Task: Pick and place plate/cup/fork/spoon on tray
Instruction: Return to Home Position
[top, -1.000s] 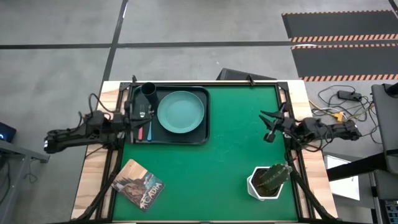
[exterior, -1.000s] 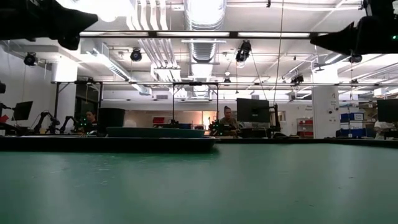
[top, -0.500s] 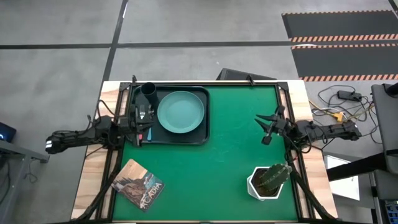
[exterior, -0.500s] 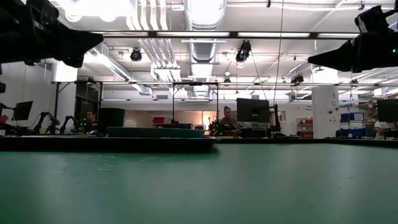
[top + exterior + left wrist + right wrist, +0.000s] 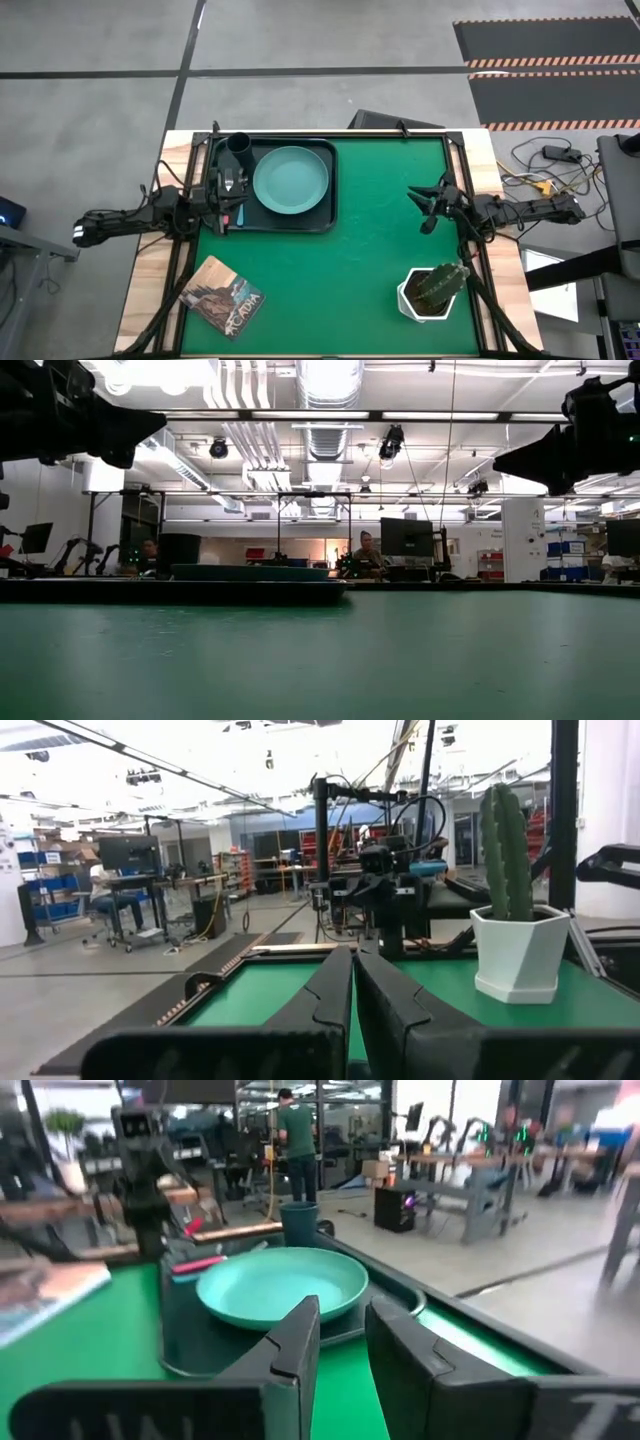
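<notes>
the plate (image 5: 290, 180) and cup (image 5: 239, 147) are sitting on the tray (image 5: 333, 205) at the tabletop's far left corner. the left gripper (image 5: 224, 196), fingers together, is hovering over the tray's left edge. the right gripper (image 5: 424, 206), fingers apart, is hanging near the right edge. holding still, the left one is well above the rim and cup.

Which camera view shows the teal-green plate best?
The high view: the whole round teal-green plate lies unobstructed on the black tray. The right wrist view shows it obliquely; the low view, only edge-on; the left wrist view, not at all.
</notes>
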Motion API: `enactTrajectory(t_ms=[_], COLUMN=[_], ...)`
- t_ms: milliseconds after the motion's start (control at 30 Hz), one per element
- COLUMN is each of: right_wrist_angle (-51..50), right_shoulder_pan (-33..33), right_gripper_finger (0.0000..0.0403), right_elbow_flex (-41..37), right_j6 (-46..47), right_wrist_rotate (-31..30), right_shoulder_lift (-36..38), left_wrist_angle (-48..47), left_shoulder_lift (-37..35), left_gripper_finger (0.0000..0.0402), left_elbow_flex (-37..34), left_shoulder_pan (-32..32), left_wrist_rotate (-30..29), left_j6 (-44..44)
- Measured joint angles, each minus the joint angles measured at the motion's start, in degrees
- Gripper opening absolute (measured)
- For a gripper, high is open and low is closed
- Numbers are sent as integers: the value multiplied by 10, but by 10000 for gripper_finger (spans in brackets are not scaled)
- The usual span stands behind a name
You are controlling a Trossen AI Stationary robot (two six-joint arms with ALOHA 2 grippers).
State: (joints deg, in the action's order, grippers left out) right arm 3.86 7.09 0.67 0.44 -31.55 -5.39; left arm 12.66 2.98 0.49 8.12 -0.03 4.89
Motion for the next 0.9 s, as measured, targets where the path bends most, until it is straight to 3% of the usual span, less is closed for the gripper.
enactTrajectory(t_ms=[167, 600, 900], right_wrist_angle=[0, -1, -1], right_shoulder_pan=[0, 0, 0], right_gripper_finger=[68, 82, 70], right_elbow_flex=[0, 0, 0], right_j6=[50, 49, 50], right_wrist_rotate=[0, 0, 0], right_shoulder_lift=[0, 0, 0], left_wrist_angle=[0, 0, 0], left_shoulder_lift=[0, 0, -1], left_gripper_finger=[0, 0, 0], left_elbow_flex=[0, 0, -1], left_shoulder_pan=[0, 0, 0], left_wrist_rotate=[0, 0, 0], left_j6=[0, 0, 0])
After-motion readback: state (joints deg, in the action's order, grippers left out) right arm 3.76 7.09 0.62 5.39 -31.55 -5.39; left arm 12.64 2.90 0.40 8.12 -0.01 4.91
